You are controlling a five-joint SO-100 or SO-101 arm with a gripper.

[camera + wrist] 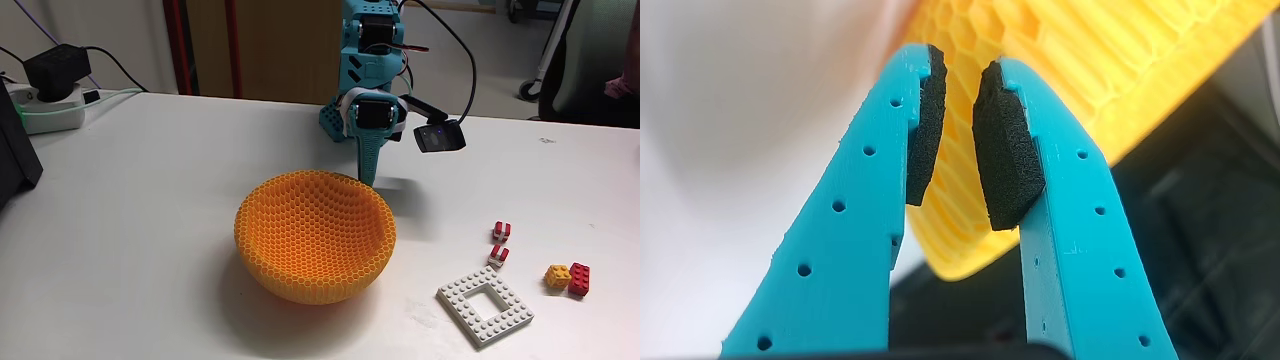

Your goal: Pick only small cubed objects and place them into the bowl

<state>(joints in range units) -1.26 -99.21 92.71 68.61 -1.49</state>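
White table [150, 200] fills most of the fixed view, with a wooden door and some cables behind it.

On the far left of that view sits a black box [56, 68] on a white power strip [45, 100].

Near the middle sits the big orange bowl [315, 238] with its honeycomb wall. I can see the inside of it, and nothing seems to lie in it yet.

Just behind the bowl stands the blue robot arm [368, 70]. Its gripper [367, 178] points down at the far rim of the bowl. In the wrist view the gripper [958, 140] has its two black pads [1006, 150] a little apart, with a thin gap between them, and nothing is held there. The yellow-orange honeycomb of the bowl [1140, 70] shows right behind the pads.

To the right of the bowl lie the toys. First come two tiny red-and-white cubes [501, 232], one a bit nearer than the other [497, 256]. Nearer still lies the flat white square frame [485, 305]. Farther right sits the little yellow cube [557, 276], touching a red brick [579, 279].

So the cubes all lie to the right of the gripper and nearer the camera, well apart from it. I think the arm must swing right and reach down, and the red-and-white ones are closest.
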